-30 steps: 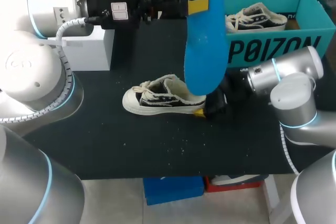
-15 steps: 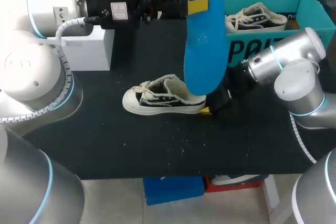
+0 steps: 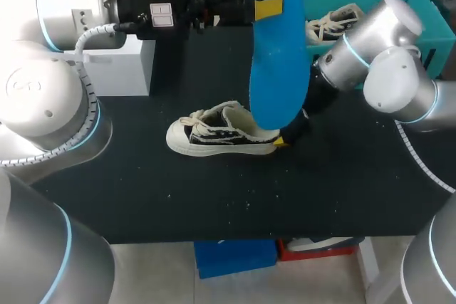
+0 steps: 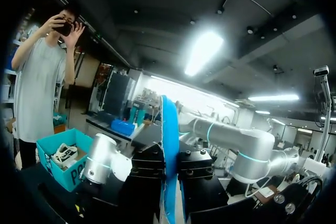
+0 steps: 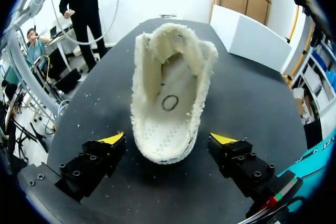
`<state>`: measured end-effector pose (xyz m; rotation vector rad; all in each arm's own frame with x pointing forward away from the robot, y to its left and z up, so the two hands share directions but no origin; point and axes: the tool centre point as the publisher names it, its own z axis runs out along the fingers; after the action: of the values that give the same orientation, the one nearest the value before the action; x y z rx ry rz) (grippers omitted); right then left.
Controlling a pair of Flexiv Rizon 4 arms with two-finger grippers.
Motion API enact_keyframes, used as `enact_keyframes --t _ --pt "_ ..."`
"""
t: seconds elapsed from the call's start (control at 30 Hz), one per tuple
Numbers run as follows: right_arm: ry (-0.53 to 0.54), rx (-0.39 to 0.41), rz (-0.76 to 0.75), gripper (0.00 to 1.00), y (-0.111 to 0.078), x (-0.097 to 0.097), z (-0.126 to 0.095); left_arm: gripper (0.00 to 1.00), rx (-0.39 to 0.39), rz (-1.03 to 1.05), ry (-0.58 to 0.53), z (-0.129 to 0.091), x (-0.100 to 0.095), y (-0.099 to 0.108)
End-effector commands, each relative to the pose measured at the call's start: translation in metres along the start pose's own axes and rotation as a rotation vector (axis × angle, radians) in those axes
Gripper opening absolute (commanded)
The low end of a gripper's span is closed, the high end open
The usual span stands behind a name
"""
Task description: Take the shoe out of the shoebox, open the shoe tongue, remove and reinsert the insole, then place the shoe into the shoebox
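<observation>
My left gripper point(image 3: 268, 7) is shut on a blue insole point(image 3: 276, 55) and holds it upright, high above the table. In the left wrist view the insole point(image 4: 169, 156) stands edge-on, pinched between the two black fingers point(image 4: 197, 177). A black-and-white low sneaker point(image 3: 221, 133) lies on the black table, toe to the left. My right gripper point(image 3: 285, 139) is at its heel, partly hidden behind the insole. In the right wrist view the fleece-lined shoe point(image 5: 170, 87) points away, its heel between the open gripper's point(image 5: 169, 140) yellow tips, which stand clear of it.
A teal shoebox point(image 3: 420, 5) at the back right holds a second sneaker point(image 3: 335, 23); my right arm's elbow crosses in front of it. A white box point(image 3: 121, 65) stands at the back left. The shoebox point(image 4: 52, 169) also shows in the left wrist view.
My right arm's elbow has swung up and back toward the shoebox, and its gripper has risen slightly at the shoe's heel. The left arm and insole have not moved.
</observation>
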<state>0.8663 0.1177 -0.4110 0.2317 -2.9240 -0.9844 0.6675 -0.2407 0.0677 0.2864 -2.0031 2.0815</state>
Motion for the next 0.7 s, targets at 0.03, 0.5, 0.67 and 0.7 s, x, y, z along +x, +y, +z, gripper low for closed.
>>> enact_keyframes --t 0.03,0.5,0.67,0.7 --pt "0.017 0.155 0.004 1.0 0.0066 -0.0026 -0.0019 0.0 0.003 0.002 0.0 0.0006 -0.0002 0.0008" --pt "0.028 0.313 0.014 1.0 0.0126 0.0036 -0.0012 0.0 0.003 0.002 0.0 0.0006 -0.0002 0.0008" --pt "0.033 0.366 0.011 1.0 0.0136 0.0053 -0.0005 0.0 0.003 0.002 0.0 0.0006 -0.0002 0.0008" --pt "0.036 0.375 0.011 1.0 0.0137 0.006 -0.0001 0.0 0.003 0.002 0.0 0.0006 -0.0002 0.0008"
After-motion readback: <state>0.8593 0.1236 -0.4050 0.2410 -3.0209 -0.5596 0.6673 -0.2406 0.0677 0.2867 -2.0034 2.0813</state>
